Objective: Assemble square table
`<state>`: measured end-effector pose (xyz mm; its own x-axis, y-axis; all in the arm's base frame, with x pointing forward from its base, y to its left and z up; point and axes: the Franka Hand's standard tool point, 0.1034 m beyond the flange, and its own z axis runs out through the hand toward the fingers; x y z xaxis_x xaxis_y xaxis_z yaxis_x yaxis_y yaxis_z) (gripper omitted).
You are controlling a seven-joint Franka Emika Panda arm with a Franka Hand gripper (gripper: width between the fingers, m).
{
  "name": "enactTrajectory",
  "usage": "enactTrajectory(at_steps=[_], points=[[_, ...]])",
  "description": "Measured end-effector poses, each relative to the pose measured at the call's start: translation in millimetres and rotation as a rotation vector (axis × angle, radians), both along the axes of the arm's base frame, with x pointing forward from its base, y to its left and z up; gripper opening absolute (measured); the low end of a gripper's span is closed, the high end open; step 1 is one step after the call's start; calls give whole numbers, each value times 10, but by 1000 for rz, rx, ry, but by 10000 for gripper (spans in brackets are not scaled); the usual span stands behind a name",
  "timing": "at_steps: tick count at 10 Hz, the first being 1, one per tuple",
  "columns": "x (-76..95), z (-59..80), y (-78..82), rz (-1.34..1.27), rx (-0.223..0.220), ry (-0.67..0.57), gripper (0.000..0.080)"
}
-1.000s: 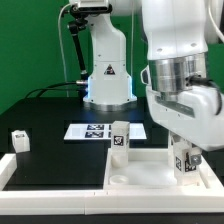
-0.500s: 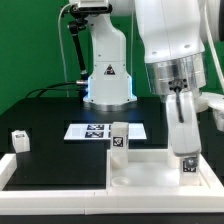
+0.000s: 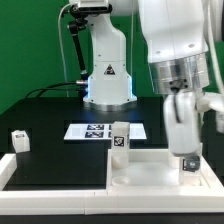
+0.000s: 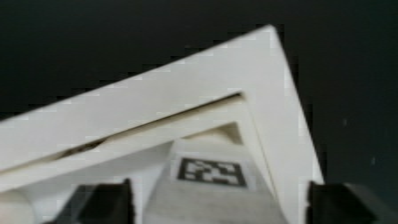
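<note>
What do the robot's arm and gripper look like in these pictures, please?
The arm is glossy white with rounded casings, and a ribbed silver ring circles its wrist. Its base carries a small dark triangular mark, and a black cable runs beside it. The gripper is white, with dark fingers.

A glossy white arm (image 3: 175, 45) with a ribbed silver collar (image 3: 176, 72). Its white base (image 3: 108, 60) carries a black triangle mark (image 3: 108, 73) and a blue glow; a black cable (image 3: 72, 45) runs alongside. Fingers (image 4: 100, 204) are dark.
</note>
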<state>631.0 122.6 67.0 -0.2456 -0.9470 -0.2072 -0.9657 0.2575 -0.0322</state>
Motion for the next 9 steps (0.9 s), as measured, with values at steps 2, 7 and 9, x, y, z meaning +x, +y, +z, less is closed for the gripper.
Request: enactTrajectory(at_steps=[2, 7, 9], points=[[25, 18, 78, 271, -24, -68, 610], [30, 4, 30, 689, -85, -141, 649], [129, 61, 37, 1032, -143, -190, 649]])
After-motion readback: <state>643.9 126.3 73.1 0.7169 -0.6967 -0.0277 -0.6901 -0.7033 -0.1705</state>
